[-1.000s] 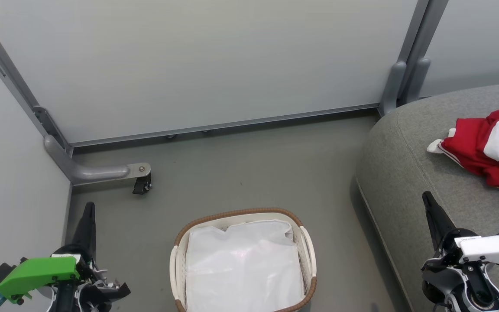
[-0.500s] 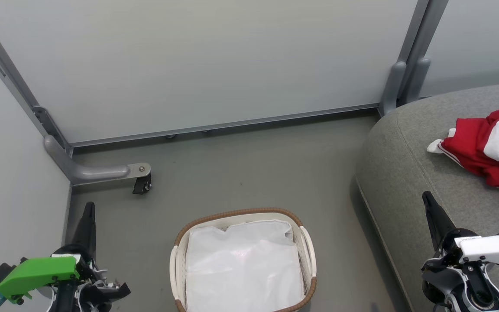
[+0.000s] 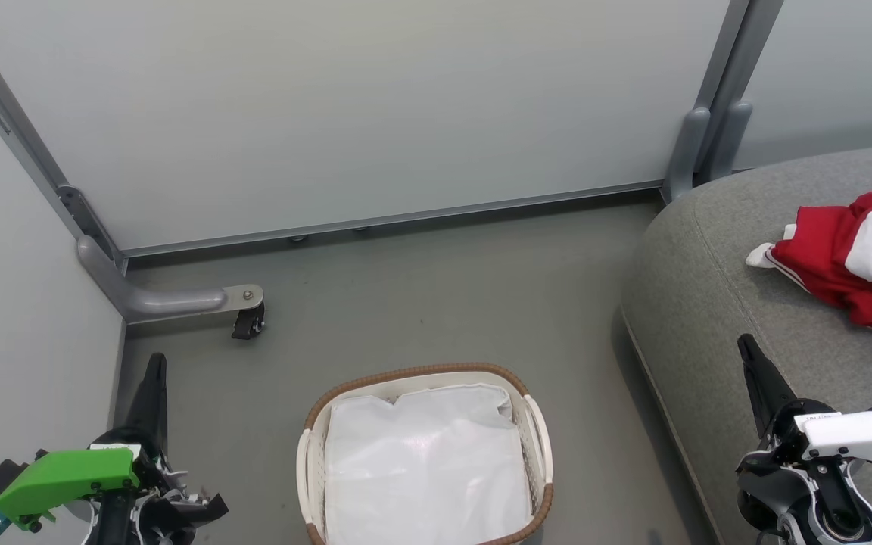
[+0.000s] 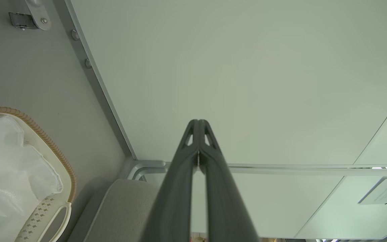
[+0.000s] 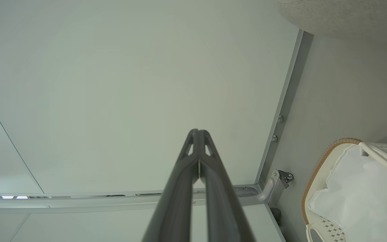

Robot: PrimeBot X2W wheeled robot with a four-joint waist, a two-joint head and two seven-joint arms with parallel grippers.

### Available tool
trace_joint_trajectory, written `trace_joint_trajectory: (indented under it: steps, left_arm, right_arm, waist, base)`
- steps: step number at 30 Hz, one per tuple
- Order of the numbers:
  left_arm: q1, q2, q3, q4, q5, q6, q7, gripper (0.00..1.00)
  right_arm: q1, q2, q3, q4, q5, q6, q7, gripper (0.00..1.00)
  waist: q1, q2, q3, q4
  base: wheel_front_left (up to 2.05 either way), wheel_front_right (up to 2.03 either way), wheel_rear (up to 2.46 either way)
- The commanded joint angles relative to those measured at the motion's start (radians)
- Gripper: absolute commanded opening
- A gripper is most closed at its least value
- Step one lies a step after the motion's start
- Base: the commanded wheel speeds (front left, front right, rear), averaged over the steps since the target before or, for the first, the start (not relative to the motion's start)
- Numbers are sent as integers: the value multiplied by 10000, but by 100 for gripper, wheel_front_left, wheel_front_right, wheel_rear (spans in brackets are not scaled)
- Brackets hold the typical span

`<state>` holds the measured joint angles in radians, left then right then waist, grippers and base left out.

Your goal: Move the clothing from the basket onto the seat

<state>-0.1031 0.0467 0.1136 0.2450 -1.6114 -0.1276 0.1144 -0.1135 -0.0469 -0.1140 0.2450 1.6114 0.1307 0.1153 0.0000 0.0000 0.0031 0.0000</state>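
Note:
The clothing (image 3: 856,257), bright red with white stripes and a white cuff, lies crumpled on the grey seat (image 3: 716,303) at the right. On the floor at bottom centre stands the white basket (image 3: 315,454) with its brown rim; inside it I see just the white liner (image 3: 425,469). My left gripper (image 3: 155,362) is shut and empty at the lower left, left of the basket. My right gripper (image 3: 745,344) is shut and empty at the lower right, over the seat's front. Both wrist views show the fingertips (image 4: 198,122) (image 5: 198,131) pressed together, with the basket (image 4: 64,161) (image 5: 317,164) at the side.
Pale partition panels (image 3: 375,106) close off the back and left. A grey metal foot with a black caster (image 3: 247,322) sticks out onto the floor at the left. A grey post (image 3: 697,147) stands behind the seat. Bare grey floor (image 3: 443,295) lies between basket and panels.

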Motion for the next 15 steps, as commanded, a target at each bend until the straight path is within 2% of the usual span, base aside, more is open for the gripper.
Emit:
trace_joint_trajectory:
  steps: [1,15]
  left_arm:
    - [-109,66,21,-19,-31,-57,29,0]
    - [-109,66,20,-18,-31,-57,29,0]
  right_arm:
    - [106,-63,-21,-32,31,0,13,0]
    - [106,-63,-20,-32,31,0,13,0]
  waist:
    - [0,0,0,0]
    - [0,0,0,0]
  base:
    - [0,0,0]
    - [0,0,0]
